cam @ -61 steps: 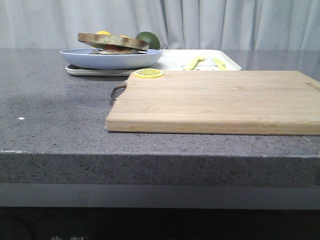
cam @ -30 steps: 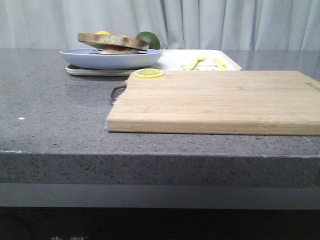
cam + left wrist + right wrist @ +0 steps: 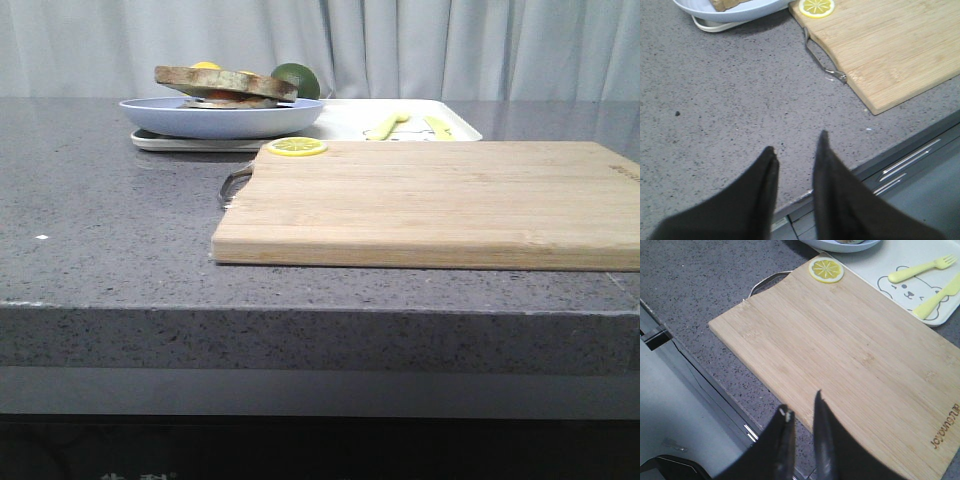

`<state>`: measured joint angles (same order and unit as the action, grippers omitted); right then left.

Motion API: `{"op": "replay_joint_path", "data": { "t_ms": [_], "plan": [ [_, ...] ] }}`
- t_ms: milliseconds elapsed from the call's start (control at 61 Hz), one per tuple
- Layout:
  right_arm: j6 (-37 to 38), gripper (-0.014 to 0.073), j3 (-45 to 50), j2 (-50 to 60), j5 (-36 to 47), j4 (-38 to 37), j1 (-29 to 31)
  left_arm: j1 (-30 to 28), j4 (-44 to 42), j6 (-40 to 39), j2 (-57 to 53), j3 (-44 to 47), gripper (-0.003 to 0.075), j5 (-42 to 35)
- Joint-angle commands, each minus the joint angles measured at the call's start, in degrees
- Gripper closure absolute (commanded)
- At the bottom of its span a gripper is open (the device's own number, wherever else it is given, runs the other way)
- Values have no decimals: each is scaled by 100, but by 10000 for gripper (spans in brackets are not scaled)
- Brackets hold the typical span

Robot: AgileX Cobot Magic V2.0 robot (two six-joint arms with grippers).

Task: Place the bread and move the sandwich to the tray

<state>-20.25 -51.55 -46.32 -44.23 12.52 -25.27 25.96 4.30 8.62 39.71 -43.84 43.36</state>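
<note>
Grey counter [image 3: 120, 200]; fork [image 3: 920, 268] in front and right wrist views.

lime [image 3: 298, 78] half hidden behind sandwich [image 3: 226, 84], cutting board [image 3: 440, 200] cropped (right edge), egg barely visible

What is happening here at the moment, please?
Nothing is being handled right now. The sandwich sits on its blue plate, which rests on the left end of the white tray. The left gripper hangs over bare counter and the right gripper over the cutting board; both are empty with a narrow gap between the fingers. A lemon slice lies on the board's corner.
</note>
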Motion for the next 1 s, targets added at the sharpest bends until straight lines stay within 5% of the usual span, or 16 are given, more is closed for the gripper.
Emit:
{"op": "replay_joint_path", "data": {
  "t_ms": [0, 705, 984],
  "plan": [
    [-26, 659, -142, 19, 355, -5, 20, 41, -139, 12, -22, -136, 706, -441],
    [-26, 662, -137, 19, 401, -5, 20, 41, -170, 12, -173, 0, 738, -531],
    [-26, 662, -137, 19, 402, 0, 20, -1461, -6, 12, -2033, 1603, 738, -2137]
  ]
}}
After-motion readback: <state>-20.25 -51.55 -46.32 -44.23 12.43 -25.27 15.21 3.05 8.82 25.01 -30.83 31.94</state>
